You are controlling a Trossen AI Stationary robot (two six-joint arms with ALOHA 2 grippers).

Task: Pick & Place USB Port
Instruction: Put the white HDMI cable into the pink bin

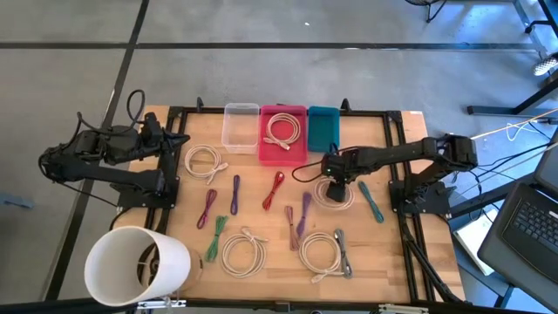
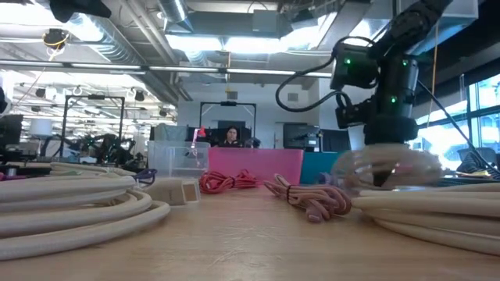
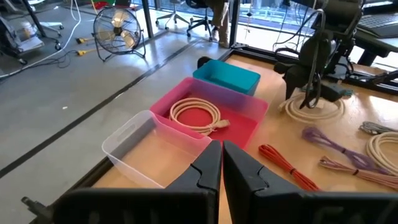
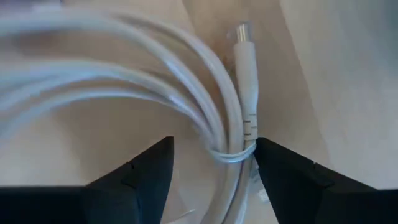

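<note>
A coiled white USB cable (image 1: 335, 194) lies flat on the table right of centre. My right gripper (image 1: 335, 180) stands over it, pointing down. In the right wrist view the open gripper (image 4: 211, 146) straddles the coil's bundled strands (image 4: 214, 134), with the plug (image 4: 245, 59) just beyond the fingers. The low view shows the same gripper (image 2: 381, 164) down at the coil (image 2: 391, 168). My left gripper (image 3: 221, 152) is shut and waits at the table's far left (image 1: 177, 144), touching nothing. My right gripper comes from above, pointing down, with one finger (image 4: 146, 168) on each side of the coil's tied strands (image 4: 233, 152), across them. The coil lies flat on the table. Whether the fingers touch the cable, I cannot tell.
At the far edge stand a clear bin (image 1: 241, 127), a pink bin (image 1: 284, 155) holding a white coil (image 1: 282, 129), and a teal bin (image 1: 323, 127). More white coils (image 1: 203, 162) (image 1: 243, 252) (image 1: 319, 255) and coloured cables (image 1: 274, 189) (image 1: 372, 201) lie about. A white bucket (image 1: 135, 264) stands near left.
</note>
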